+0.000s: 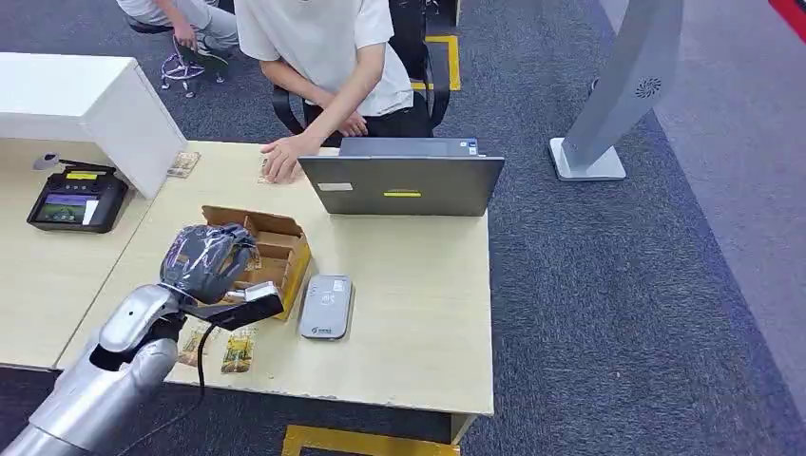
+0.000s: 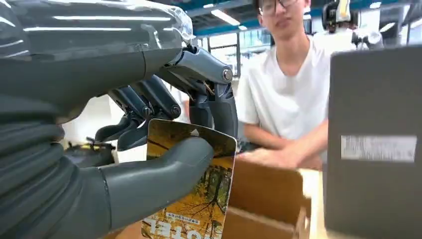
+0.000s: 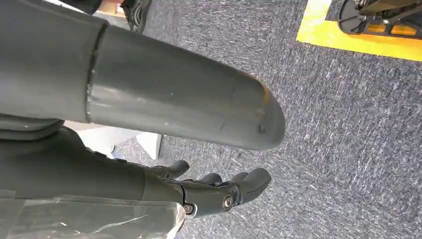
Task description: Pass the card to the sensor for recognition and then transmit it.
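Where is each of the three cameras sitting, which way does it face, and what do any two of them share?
Head view: high on the robot, looking down at the table, card reader and left hand.
Left wrist view: behind the left hand, facing the person; the hand pinches the card.
Right wrist view: on the hanging right arm, facing carpet; right hand holds nothing.
Shared by head and left wrist views: cardboard box, laptop, person.

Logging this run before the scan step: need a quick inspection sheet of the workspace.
Surface: light wooden table.
Job's things: card pinched in left robot hand; grey sensor flat on the table.
Clutter: open cardboard box, laptop, two cards at near edge.
Robot hands: left holds card over the box; right robot hand hangs above carpet, holding nothing.
Cables: black cable by left wrist.
Surroundings: seated person, payment terminal.
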Controlling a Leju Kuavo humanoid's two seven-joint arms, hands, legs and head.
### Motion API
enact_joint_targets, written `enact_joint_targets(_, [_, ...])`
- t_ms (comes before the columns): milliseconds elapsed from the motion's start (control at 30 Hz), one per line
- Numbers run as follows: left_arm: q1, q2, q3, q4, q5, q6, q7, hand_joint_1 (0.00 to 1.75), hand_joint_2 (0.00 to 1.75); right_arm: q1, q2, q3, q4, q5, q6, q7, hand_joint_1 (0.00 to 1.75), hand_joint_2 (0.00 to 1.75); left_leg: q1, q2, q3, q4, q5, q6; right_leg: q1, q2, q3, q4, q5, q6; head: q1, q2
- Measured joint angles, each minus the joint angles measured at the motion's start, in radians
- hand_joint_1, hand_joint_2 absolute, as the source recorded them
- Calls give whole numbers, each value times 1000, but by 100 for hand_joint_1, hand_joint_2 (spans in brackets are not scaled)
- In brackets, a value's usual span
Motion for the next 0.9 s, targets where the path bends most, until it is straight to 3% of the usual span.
enact_joint_targets(133, [-15, 0, 9, -14, 1, 10, -2, 175, 175, 0, 0, 0, 0, 0, 0, -2, 0, 0, 0, 0, 0, 0, 0, 0, 0, 0, 0, 0, 0, 0, 0, 0])
enact_joint_targets(400, [-171, 8, 29, -31, 31, 7, -8, 175, 175, -1, 0, 2, 0, 13, 2, -7, 0, 0, 0, -1, 0, 0, 1, 0, 0, -1, 0, 0, 0, -1, 0, 0])
enact_joint_targets(633, [-223, 6, 34, -25, 26, 26, -13, 175, 175, -4, 0, 7, 0, 27, 8, 1, 0, 0, 0, -1, -1, 0, 1, 0, 0, -1, -1, 0, 0, -1, 0, 0])
enact_joint_targets(767, [-367, -8, 34, 117, -52, 94, 27, 175, 175, -18, 1, 33, 0, 68, 26, 17, 0, 0, 1, -2, -1, 1, 2, -1, 0, -2, -1, 0, 2, -1, 1, 0])
enact_joint_targets(900, [-586, -27, 33, 434, -177, 196, 74, 175, 175, -44, 3, 68, 0, 100, 40, 37, 0, 0, 1, 0, 0, 0, 4, -3, 1, 0, -1, 1, 5, -3, 3, 0])
